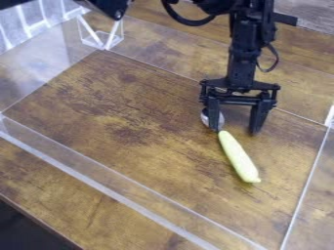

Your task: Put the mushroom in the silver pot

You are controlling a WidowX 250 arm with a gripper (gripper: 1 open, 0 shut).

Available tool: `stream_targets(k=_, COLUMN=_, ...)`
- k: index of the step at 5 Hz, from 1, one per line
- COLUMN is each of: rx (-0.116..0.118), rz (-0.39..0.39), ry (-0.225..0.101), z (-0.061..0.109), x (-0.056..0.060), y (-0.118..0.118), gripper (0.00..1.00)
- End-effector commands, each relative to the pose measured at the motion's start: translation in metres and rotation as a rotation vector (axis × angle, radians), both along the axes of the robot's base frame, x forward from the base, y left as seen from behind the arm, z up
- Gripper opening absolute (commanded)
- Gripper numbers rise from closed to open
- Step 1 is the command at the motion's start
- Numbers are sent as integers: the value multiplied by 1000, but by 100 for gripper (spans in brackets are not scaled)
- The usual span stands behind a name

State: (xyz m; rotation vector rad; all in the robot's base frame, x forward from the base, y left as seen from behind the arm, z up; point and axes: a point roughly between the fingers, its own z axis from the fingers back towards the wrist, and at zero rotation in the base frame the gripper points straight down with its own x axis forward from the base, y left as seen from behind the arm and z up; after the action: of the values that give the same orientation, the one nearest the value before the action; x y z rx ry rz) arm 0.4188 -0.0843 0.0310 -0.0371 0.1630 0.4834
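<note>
Everything here is placed against the pale green, elongated piece (237, 156) lying on the wooden counter (117, 117). Starting at the left, a whitish band (104, 184) runs slantwise along the counter, to the left of the green piece and on past its lower end. Farther back on the left, well apart from the green piece, a white, angular wire-like object (101, 33) stands near the far side. Dark parts of the robot arm (102, 8) cross the top of the view, with a black cable (186, 18) looping between them, beyond the green piece.

Just past the green piece's upper end is a small silver-grey item (210, 119), partly behind the gripper's left-hand finger as seen here. Whether it is joined to the green piece, or is the mushroom, I cannot tell; I cannot place the mushroom with certainty.

The black gripper (237, 114) points down just beyond the green piece's upper end, its fingers spread open. Whether the left-hand finger in view touches the silver-grey item is unclear. To the right of the green piece, another pale band (311, 176) runs along the counter.
</note>
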Motion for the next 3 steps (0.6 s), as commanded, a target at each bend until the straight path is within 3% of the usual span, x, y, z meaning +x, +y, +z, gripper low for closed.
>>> stream_targets(k=1, rx=-18, rz=53, ry=-67, z=24, x=17, y=8, gripper=100)
stream_targets(k=3, rx=-33, rz=90, ry=-63, z=24, x=18, y=21, gripper=100)
